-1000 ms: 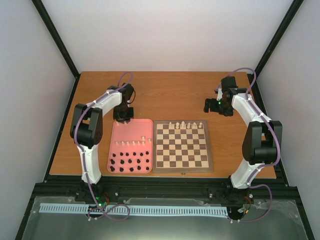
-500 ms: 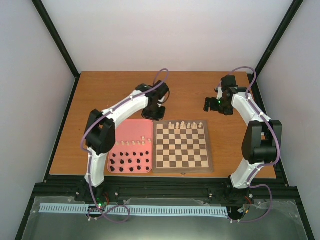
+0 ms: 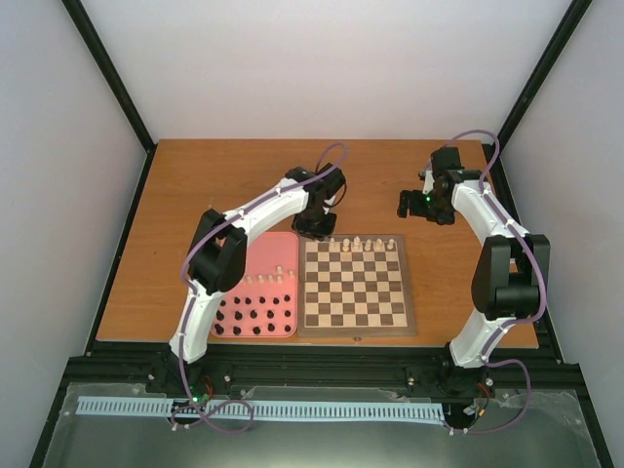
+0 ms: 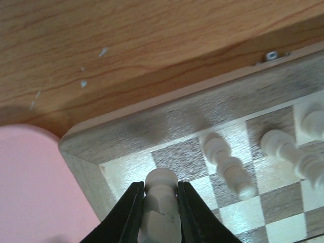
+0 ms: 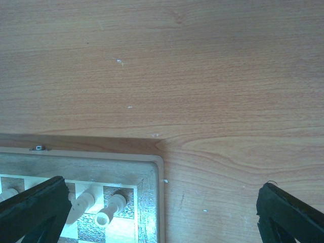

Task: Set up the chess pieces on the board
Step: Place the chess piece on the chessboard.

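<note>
The left pincer (image 4: 161, 188) pinches a cream-white chess piece (image 4: 161, 215), smooth and round-topped, over the far-left corner of the board (image 3: 356, 331). The board is a wooden square of light and dark brown checks with a brown border. More cream chess pieces (image 3: 357, 242) stand along its far row. Others stand in the pink tray (image 3: 255, 249) touching the board's left edge, with black figures (image 3: 253, 317) nearer the arms. The right pincer (image 3: 404, 205), fingers spread wide, hangs over the worktop (image 3: 195, 195) beyond the board's far-right corner.
</note>
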Robot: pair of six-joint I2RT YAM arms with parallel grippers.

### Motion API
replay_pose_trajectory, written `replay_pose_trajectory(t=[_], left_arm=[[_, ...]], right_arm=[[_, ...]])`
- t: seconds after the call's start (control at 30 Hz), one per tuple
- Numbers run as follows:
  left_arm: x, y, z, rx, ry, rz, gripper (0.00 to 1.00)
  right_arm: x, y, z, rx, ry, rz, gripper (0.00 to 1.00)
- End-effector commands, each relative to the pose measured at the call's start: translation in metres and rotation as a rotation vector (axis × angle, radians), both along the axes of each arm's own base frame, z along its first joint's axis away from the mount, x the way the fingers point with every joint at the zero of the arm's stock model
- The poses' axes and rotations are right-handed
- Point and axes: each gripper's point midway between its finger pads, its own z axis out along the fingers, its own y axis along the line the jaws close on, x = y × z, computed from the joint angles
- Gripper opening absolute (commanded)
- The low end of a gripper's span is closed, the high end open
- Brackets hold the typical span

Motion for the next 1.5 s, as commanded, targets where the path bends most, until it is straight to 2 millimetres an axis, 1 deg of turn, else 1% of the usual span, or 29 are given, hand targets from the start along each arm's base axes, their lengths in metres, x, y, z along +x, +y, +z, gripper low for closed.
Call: replay_pose_trajectory(t=[0.0, 0.5, 0.8, 1.03, 1.23, 1.47], left_arm=[[0.006, -0.012, 0.007, -0.030, 0.000, 0.000, 0.12], [-0.004, -0.024, 0.000, -0.040, 0.029, -0.024, 0.13], [-0.007, -0.026, -0.008, -0.027, 0.043, -0.032, 0.13], [-0.008, -0.024, -0.017, -0.014, 0.056, -0.035, 0.15], [-0.009, -0.023, -0.018, -0.007, 0.057, -0.038, 0.16], [-0.008, -0.023, -0.017, -0.009, 0.055, -0.039, 0.22]], right_arm=[[0.005, -0.004, 0.002, -0.007, -0.012, -0.001, 1.00], [0.005, -0.004, -0.001, -0.008, -0.009, -0.001, 1.00], [0.005, -0.004, -0.001, -0.006, -0.008, 0.000, 1.00], [0.004, -0.004, 0.000, -0.007, -0.009, 0.001, 1.00], [0.004, -0.003, 0.000, -0.003, -0.009, 0.002, 1.00], [0.003, -0.003, 0.001, -0.001, -0.009, 0.004, 1.00]])
